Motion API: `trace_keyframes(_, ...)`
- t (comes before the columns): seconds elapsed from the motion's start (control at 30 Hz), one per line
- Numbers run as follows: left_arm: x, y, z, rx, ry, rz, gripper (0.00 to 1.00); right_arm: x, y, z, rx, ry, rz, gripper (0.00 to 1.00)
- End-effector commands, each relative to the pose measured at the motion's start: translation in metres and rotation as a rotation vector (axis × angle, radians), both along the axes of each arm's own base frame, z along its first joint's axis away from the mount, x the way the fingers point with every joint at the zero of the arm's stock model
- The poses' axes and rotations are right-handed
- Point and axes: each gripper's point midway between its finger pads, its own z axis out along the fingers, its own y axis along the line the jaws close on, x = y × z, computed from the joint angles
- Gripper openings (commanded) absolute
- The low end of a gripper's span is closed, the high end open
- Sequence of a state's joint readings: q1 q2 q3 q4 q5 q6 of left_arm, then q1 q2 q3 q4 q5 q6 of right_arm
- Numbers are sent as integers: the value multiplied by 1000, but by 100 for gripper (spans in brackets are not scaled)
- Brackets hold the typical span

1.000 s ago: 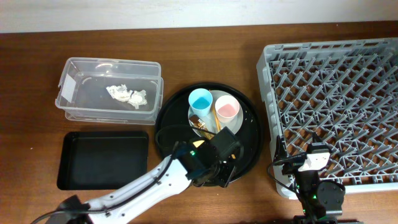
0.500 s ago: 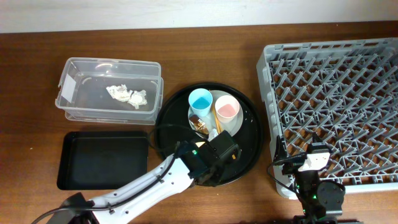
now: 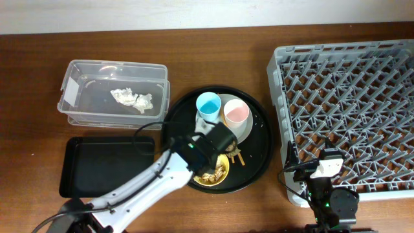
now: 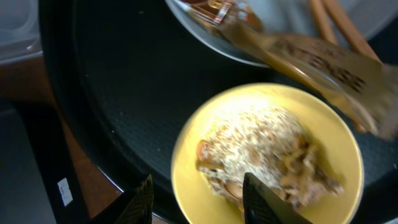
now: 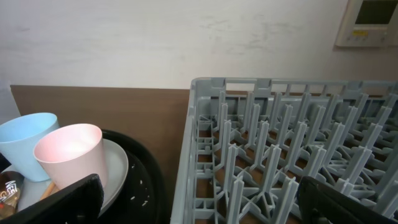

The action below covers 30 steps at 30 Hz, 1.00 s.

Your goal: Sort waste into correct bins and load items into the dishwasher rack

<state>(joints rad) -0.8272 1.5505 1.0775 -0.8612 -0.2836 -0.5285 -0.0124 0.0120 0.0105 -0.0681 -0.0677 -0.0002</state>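
My left gripper [image 3: 206, 155] hovers over the round black tray, at the left rim of the yellow bowl [image 3: 215, 173]. In the left wrist view the left gripper [image 4: 196, 190] is open: one finger stands outside the bowl [image 4: 205, 124], the other over the beige food scraps [image 4: 261, 155]. A brown-and-gold wrapper [image 4: 311, 56] lies from the pale plate [image 4: 280, 18] towards the bowl, with chopsticks [image 4: 339, 22] beside it. The blue cup [image 3: 208, 103] and pink cup [image 3: 236, 113] stand on the plate [image 3: 246, 129]. My right gripper [image 3: 321, 169] is open at the grey rack's [image 3: 349, 84] near-left corner, holding nothing.
A clear tub [image 3: 84, 107] at the back left holds crumpled white tissue [image 3: 132, 99]. A flat black tray [image 3: 107, 167] lies in front of it. The round black tray [image 3: 259, 162] sits between the bins and the rack. In the right wrist view the rack wall [image 5: 193, 155] is close to the cups.
My left gripper has swung left and back across the round tray, uncovering the yellow bowl it was hiding. The right arm has stayed still.
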Motion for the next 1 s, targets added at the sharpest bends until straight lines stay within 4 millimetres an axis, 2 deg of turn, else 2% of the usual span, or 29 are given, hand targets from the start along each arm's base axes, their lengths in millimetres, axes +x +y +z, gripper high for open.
trace_keyframes(0.0,4,3,-11,-34,63,23,46,0,1,-2,5,3,1,98)
trace_keyframes(0.1,6,7,-21,-24,99,28,46,0,1,-2,5,3,0,98)
trace_keyframes(0.3,1,3,-45,-7,182,-28,44,0,1,-2,5,3,1,98)
trace_keyframes(0.4,2,4,-51,10,189,-28,37,0,1,-2,5,3,0,98)
trace_keyframes(0.47,5,8,-50,32,173,-23,33,0,1,-2,5,3,1,98)
trace_keyframes(0.67,9,16,-50,56,161,-3,31,0,1,-2,5,3,0,98)
trace_keyframes(0.83,13,30,-48,128,128,11,24,0,1,-2,5,3,0,98)
trace_keyframes(0.97,15,43,-45,193,110,24,24,0,1,-2,5,3,1,98)
